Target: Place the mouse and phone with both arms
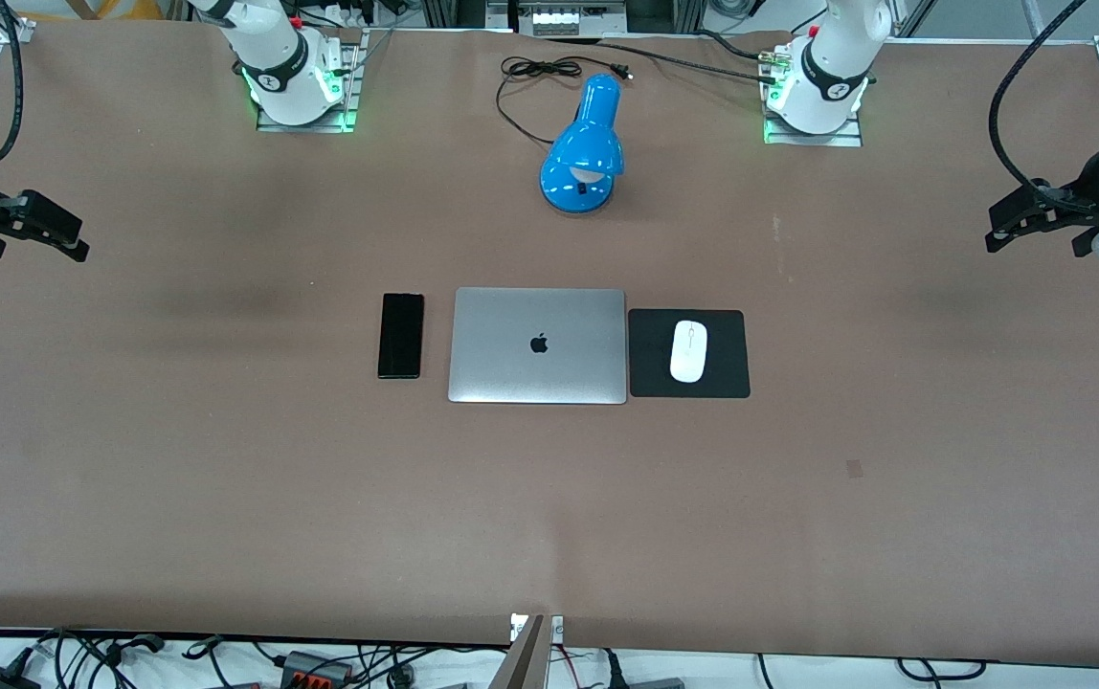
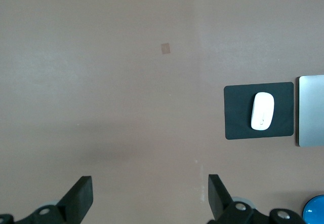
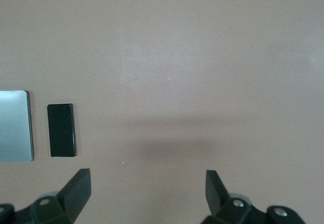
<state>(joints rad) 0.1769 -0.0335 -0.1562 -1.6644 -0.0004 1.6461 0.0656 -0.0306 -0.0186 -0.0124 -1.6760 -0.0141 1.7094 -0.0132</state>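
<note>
The white mouse lies on a black square pad beside the closed laptop, toward the left arm's end of the table. It also shows in the left wrist view. The black phone lies flat beside the laptop, toward the right arm's end, and shows in the right wrist view. My left gripper is open and empty, up over bare table at its end. My right gripper is open and empty, up over bare table at its own end.
A closed silver laptop lies between phone and pad. A blue desk lamp with a black cord stands farther from the front camera than the laptop, between the arm bases. A small dark patch marks the table.
</note>
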